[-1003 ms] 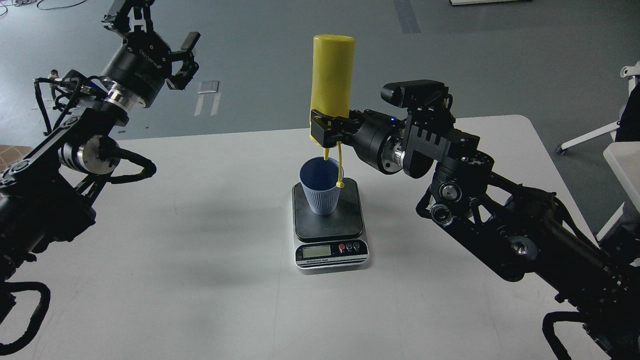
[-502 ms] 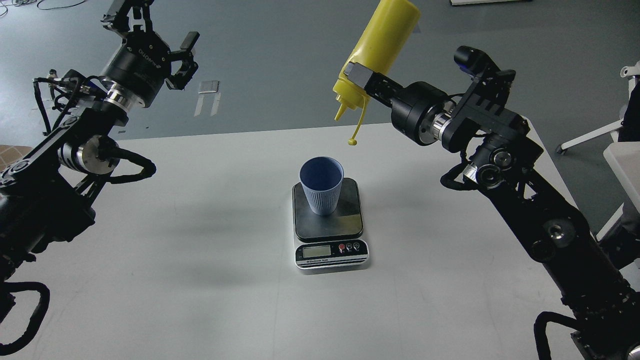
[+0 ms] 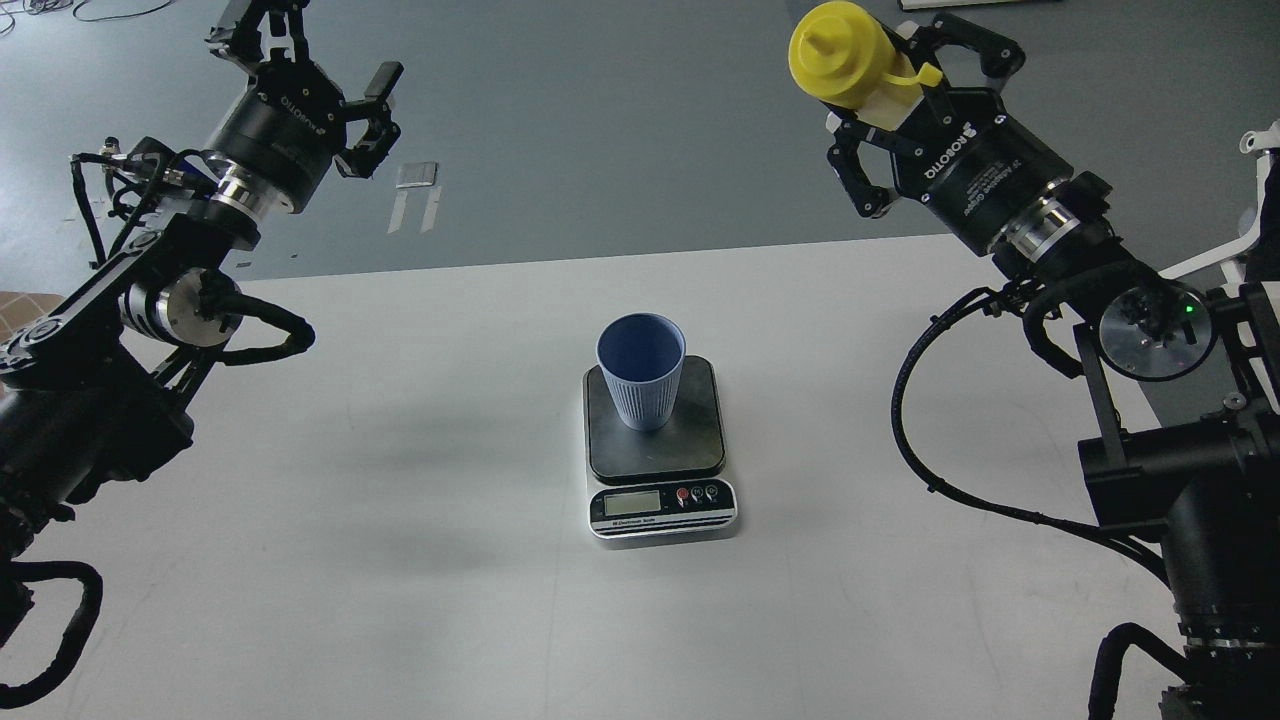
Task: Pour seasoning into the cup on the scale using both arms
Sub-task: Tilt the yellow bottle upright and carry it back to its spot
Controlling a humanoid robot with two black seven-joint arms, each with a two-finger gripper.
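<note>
The pale blue ribbed cup stands upright on the dark platform of the small scale at the middle of the white table. My right gripper is raised at the upper right, far above and to the right of the cup, shut on the yellow seasoning bottle. The bottle's nozzle end points toward the camera. My left gripper is raised at the upper left with its fingers spread, open and holding nothing.
The white table spreads around the scale, its far edge behind the cup. Grey floor lies beyond, with a small grey piece on it. White furniture stands past the table's right edge.
My right arm has swung up and to the right, carrying the bottle away from above the cup and turning it from nozzle-down to nozzle toward the camera. The left arm, cup and scale have not moved.
</note>
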